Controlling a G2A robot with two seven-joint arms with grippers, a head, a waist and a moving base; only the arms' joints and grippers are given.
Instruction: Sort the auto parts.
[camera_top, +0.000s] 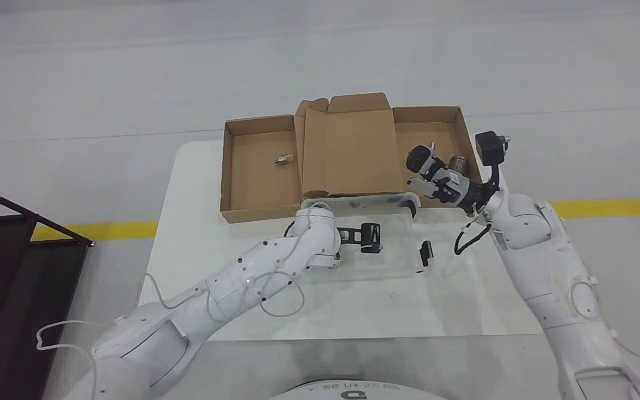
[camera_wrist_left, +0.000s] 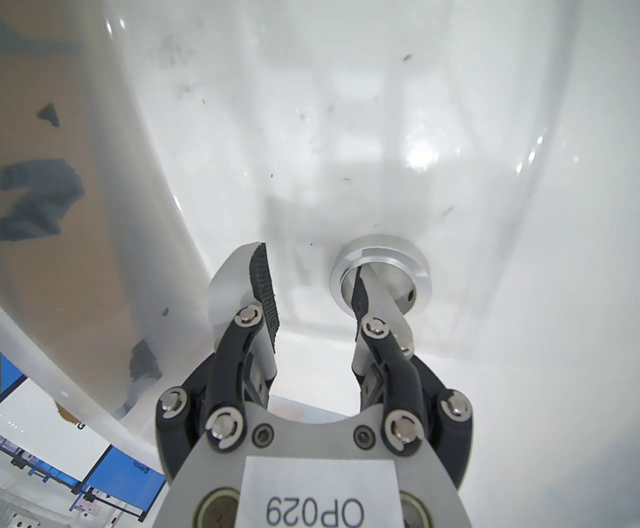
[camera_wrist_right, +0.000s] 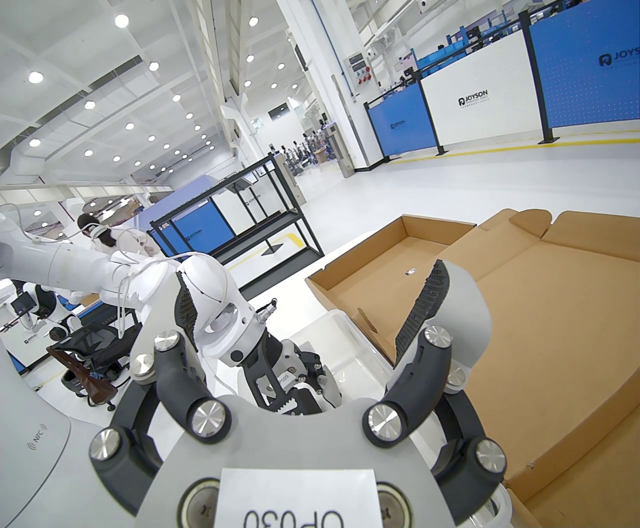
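Left gripper (camera_wrist_left: 307, 262) is down inside the clear bin (camera_wrist_left: 500, 150), fingers apart. One finger is poked into the bore of the silver ring (camera_wrist_left: 400, 255), the other stands outside it with a clear gap, so nothing is clamped yet. Ring lies flat on the bin floor. Top view puts that gripper (camera_top: 370, 237) about mid-bin, with a small dark piece (camera_top: 425, 252) lying toward the bin's right end, apart from both arms. Bin sits on the white table (camera_top: 190, 230), just in front of the cardboard box (camera_top: 255, 215). Right gripper (camera_wrist_right: 310, 272) is wide open and empty, hanging over the box's right compartment (camera_top: 425, 172). Farther back, the left compartment holds one small metal part (camera_top: 284, 158). Can't make out what kind it is. Status as I read it: early in the task. Two parts look sorted into the box, one in each compartment, and at least two are left in the bin — the ring and the dark piece. Step in hand is the ring pick: close on the ring wall, lift it clear of the bin, carry it to the box. Can't tell from here which compartment the ring belongs in. Thin wall, smooth metal, so I'd expect it could slip or tip as the fingers close.
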